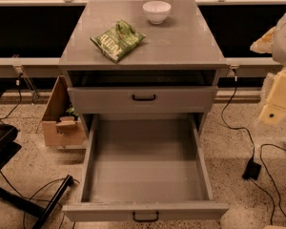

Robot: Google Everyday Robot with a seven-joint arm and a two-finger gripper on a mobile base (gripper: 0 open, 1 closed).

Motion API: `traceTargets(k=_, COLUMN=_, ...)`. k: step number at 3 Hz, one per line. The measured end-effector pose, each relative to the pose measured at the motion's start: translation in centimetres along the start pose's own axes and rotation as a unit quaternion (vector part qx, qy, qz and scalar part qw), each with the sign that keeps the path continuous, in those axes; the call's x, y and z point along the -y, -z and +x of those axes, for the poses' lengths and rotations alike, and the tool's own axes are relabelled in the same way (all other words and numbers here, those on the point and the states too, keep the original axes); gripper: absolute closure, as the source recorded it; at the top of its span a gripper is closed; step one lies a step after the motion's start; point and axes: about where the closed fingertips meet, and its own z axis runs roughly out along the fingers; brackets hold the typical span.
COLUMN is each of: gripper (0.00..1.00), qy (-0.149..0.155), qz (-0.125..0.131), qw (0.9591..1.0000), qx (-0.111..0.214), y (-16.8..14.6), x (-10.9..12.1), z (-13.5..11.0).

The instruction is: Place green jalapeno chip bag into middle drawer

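The green jalapeno chip bag lies flat on the grey cabinet top, left of centre, with nothing holding it. The middle drawer is pulled fully out toward me. Its wide grey tray holds nothing, and its front with the small black handle is at the bottom of the view. My gripper is a pale cream shape at the right edge of the view. It is beside the cabinet and higher than its top, well apart from the bag.
A white bowl stands at the back of the cabinet top. The upper drawer is closed. A cardboard box sits on the floor left of the cabinet, with a black chair base nearer me. Cables and a black adapter lie on the floor to the right.
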Motion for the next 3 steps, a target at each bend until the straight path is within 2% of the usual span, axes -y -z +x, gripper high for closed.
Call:
traceTargets(k=1, gripper=0.00, qy=0.000, qz=0.000, qw=1.0000, qx=0.000, y=0.0, x=0.0, z=0.0)
traceTargets(k=2, gripper=0.00, qy=0.050, qz=0.022, qw=0.9967, qx=0.059, y=-2.2, x=2.7, z=-4.6)
traceTargets(k=3, gripper=0.00, qy=0.125, qz=0.071, qw=0.9842, qx=0.104, y=-3.5, x=6.3, z=-11.1)
